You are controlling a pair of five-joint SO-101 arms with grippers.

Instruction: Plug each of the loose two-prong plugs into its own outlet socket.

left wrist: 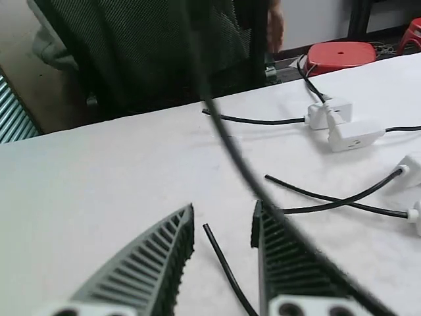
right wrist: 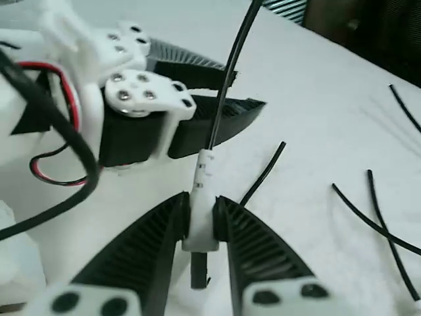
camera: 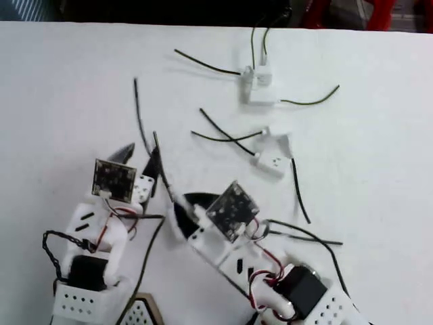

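Setting: robotics lab or workshop bench, not a home.

Evidence:
- Bench is a plain white table [camera: 61, 88].
- At its near edge, two small white arms [camera: 91, 271] with perforated, printed-looking shells.
- Bare camera boards [camera: 114, 179] on the wrists; red and black leads [camera: 260, 271] run loose outside the housings.
- Sockets [camera: 261, 97] sit on short cords whose free ends lie on the table, joined to no wall or device.
- Beyond the far edge: black mesh office chair [left wrist: 145, 46], red stool [left wrist: 342, 52], and a ribbed blue-grey panel [left wrist: 13, 112] at the far left corner.
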